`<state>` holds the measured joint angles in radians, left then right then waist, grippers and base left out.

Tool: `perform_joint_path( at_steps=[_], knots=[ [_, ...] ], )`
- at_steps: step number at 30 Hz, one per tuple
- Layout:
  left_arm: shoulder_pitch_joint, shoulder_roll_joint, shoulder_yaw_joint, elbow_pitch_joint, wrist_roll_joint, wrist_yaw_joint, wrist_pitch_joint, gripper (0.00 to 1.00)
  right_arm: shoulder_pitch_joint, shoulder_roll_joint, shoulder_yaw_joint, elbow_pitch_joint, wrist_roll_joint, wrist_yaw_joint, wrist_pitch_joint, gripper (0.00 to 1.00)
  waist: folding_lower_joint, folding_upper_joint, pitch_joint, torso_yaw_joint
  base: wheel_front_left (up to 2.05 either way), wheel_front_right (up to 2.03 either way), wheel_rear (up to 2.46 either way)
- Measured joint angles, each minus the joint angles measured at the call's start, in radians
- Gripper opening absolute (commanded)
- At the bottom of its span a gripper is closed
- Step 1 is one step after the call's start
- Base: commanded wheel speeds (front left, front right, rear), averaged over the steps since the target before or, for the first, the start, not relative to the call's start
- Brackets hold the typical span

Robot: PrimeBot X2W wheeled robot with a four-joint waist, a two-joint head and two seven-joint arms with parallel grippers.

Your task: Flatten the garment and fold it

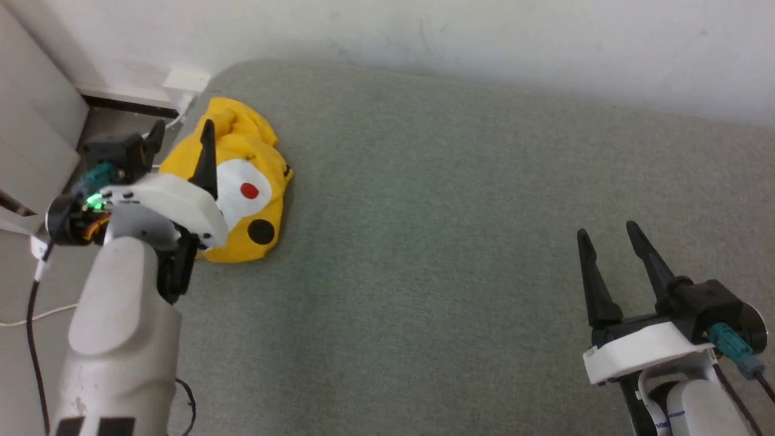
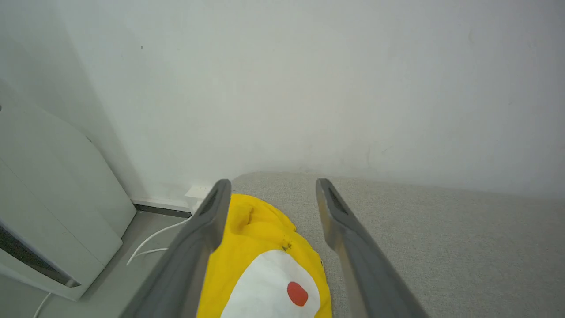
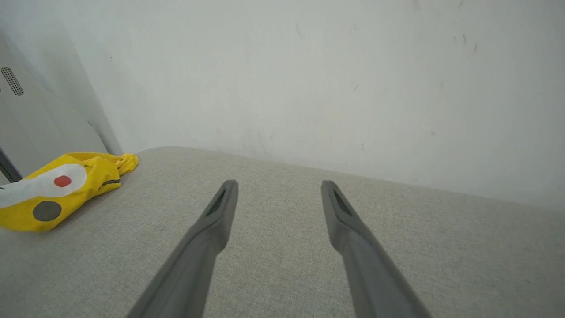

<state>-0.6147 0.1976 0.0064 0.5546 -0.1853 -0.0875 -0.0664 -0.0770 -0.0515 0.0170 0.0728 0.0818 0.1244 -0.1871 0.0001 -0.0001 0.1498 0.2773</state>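
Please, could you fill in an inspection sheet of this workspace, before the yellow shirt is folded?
Surface: grey fabric surface, rounded far-left corner, against the wall.
Job's things: garment, crumpled in a heap near that corner, print upward; not flattened.
Clutter: nothing seen.
Pincers: left pincer open, over the garment, holding nothing; right pincer open, over bare surface, far from the garment.
Cables: white cable on the floor left of the surface; black cable nearer the camera.
Surroundings: white wall behind; pale grey cabinet at left.
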Motion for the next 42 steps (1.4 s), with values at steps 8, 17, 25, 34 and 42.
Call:
perform_joint_path(
  at_steps=[8,17,25,34,42],
  knots=[
    [-0.108,0.076,-0.114,0.183,-0.135,-0.017,0.139,1.0,-0.037,0.0,0.017,0.01,0.003,0.0,-0.014,1.0,0.0,0.0,0.066,-0.042,0.0,0.0,0.0],
    [-0.162,0.187,-0.237,0.344,-0.323,-0.026,0.436,1.0,-0.091,0.0,0.053,0.022,0.007,0.0,-0.032,1.0,0.0,-0.0001,0.14,-0.085,0.0,0.0,0.0],
    [-0.278,0.234,-0.286,0.49,-0.393,-0.026,0.715,0.76,-0.11,0.0,0.063,0.035,0.018,0.0,-0.049,1.0,-0.0001,0.0,0.186,-0.107,0.0,0.0,0.0],
    [-0.345,0.242,-0.333,0.563,-0.425,-0.023,0.789,0.0,-0.124,0.001,0.076,0.046,0.04,0.0,-0.069,1.0,0.0,0.0,0.183,-0.105,0.0,0.0,0.0],
    [-0.345,0.267,-0.366,0.479,-0.365,-0.017,0.506,0.0,-0.106,0.001,0.05,0.056,0.067,0.001,-0.07,1.0,-0.0002,0.0,0.112,-0.099,0.0,0.0,0.0]
  ],
)
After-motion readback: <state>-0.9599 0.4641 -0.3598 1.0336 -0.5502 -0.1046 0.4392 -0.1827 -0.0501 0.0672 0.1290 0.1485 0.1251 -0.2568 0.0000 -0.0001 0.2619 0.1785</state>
